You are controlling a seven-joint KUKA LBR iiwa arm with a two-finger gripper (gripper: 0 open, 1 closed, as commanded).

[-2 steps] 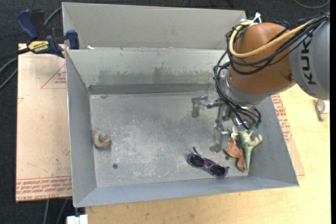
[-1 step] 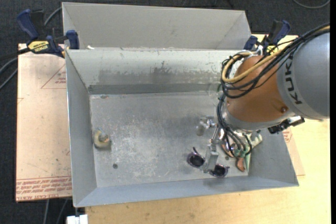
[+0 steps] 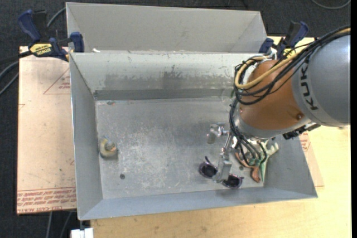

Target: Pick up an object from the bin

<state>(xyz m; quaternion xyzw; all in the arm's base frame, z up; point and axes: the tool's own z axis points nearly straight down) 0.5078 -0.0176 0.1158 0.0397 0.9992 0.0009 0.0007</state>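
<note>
My gripper (image 3: pixel 220 175) hangs low over the bin's floor near the front right corner. Its two dark fingertips (image 3: pixel 207 170) stand apart, so it is open, and I see nothing between them. A small round tan and grey thing (image 3: pixel 108 148), like a short knob or roll, lies on the floor close to the left wall, far to the left of the gripper.
A tiny dark speck (image 3: pixel 121 176) lies on the floor in front of the round thing. The arm with its orange cover and cables hangs over the bin's right side and hides the floor beneath it.
</note>
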